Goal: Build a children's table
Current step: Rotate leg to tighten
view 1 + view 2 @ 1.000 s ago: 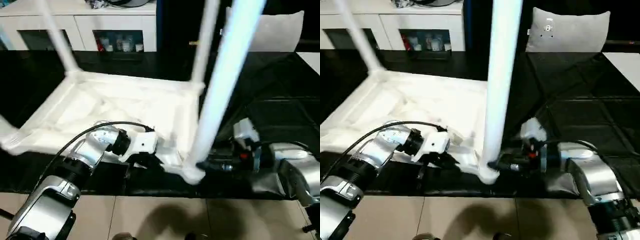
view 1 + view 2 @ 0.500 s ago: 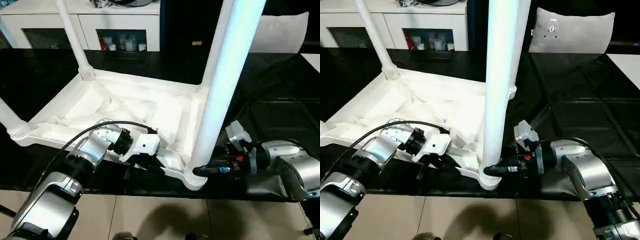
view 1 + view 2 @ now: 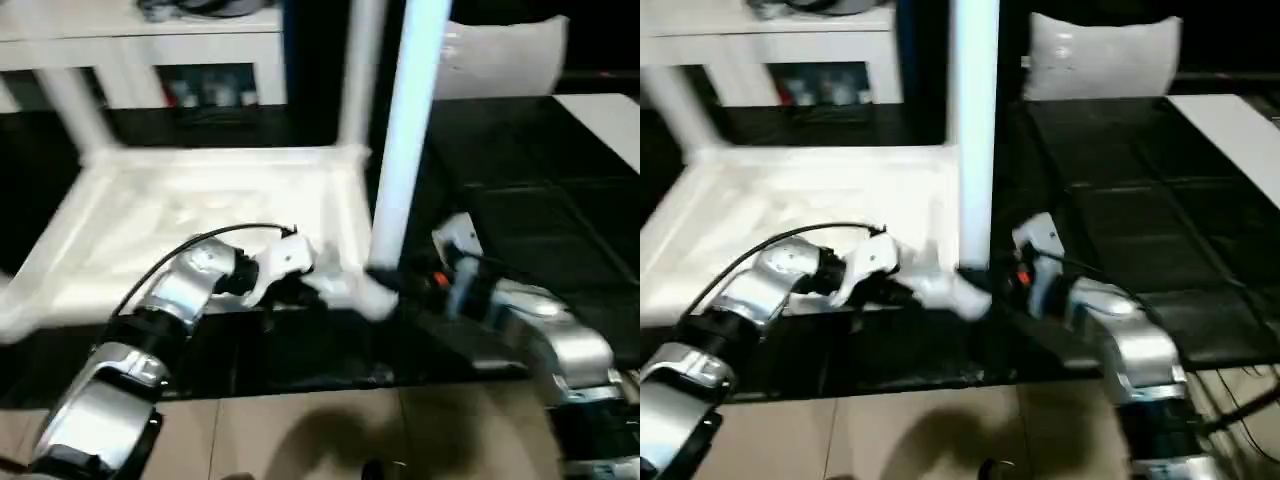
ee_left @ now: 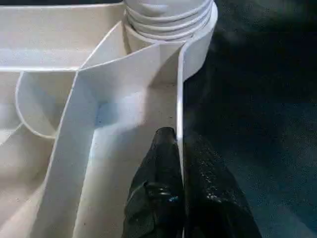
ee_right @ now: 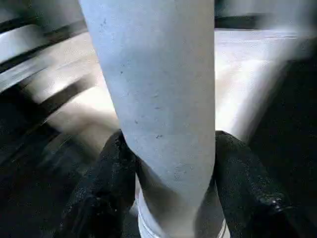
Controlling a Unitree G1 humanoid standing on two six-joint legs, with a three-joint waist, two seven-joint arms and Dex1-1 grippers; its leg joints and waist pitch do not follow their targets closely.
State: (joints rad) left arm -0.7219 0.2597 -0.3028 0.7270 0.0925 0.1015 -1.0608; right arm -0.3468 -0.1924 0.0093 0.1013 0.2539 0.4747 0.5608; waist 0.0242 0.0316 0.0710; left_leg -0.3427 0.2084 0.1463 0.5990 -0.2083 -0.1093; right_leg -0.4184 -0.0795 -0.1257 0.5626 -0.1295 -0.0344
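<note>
The children's table [image 3: 200, 210] lies upside down on the black work surface, its white legs pointing up. My left gripper [image 4: 179, 144] is shut on the thin front rim [image 4: 179, 89] of the top, one black finger on each side, a little way from the corner socket [image 4: 168, 15]. The front right leg [image 3: 405, 150] stands in that socket. My right gripper [image 5: 168, 163] is shut on this leg [image 5: 158, 74] just above its base, with a finger [image 5: 116, 173] pressed against each side. Two more legs [image 3: 75, 105] [image 3: 362, 70] rise at the back corners.
A white cabinet [image 3: 150, 50] with glass doors stands behind the work surface [image 3: 520, 170]. A pale cushion [image 3: 510, 55] leans at the back right. The table's front corner sits close to the surface's front edge, with tiled floor [image 3: 300, 440] below.
The head camera has shifted, so the whole picture has moved. My right gripper's fingers have closed in onto the base of the front leg. My left gripper keeps its hold on the rim.
</note>
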